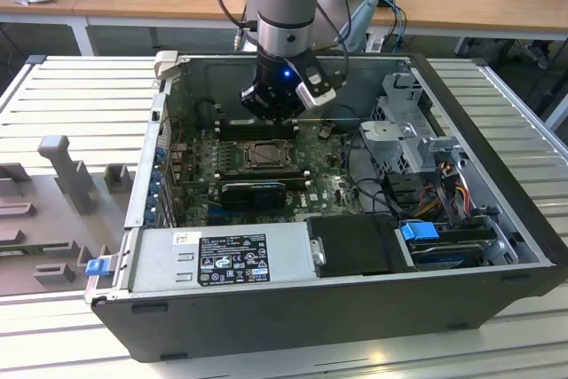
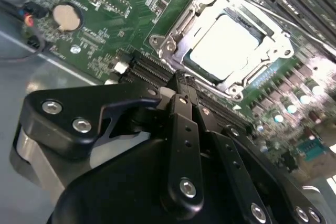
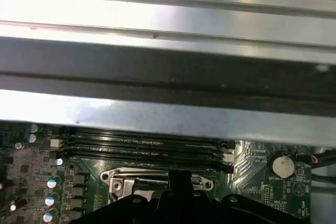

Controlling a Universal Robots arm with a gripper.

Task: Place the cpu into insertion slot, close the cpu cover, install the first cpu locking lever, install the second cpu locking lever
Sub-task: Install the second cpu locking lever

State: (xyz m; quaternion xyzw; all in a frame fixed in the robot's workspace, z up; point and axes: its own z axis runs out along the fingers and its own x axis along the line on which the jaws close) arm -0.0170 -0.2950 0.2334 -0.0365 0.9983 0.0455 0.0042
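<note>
Square silver-grey metal cpu (image 2: 223, 45) top glossy, smooth, just beyond fingertips. Silver metal cpu cover (image 2: 184, 24) frame shiny. Black matt gripper (image 2: 181, 85) fingers, steel screws. Green motherboard (image 2: 121, 9) semi-gloss.

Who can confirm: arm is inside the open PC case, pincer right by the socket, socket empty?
Not empty. In the second wrist view the cpu sits in the insertion slot, its silver top showing through the window of the cpu cover. The rest holds: the pincer hovers right by the socket, inside the open PC case.
</note>
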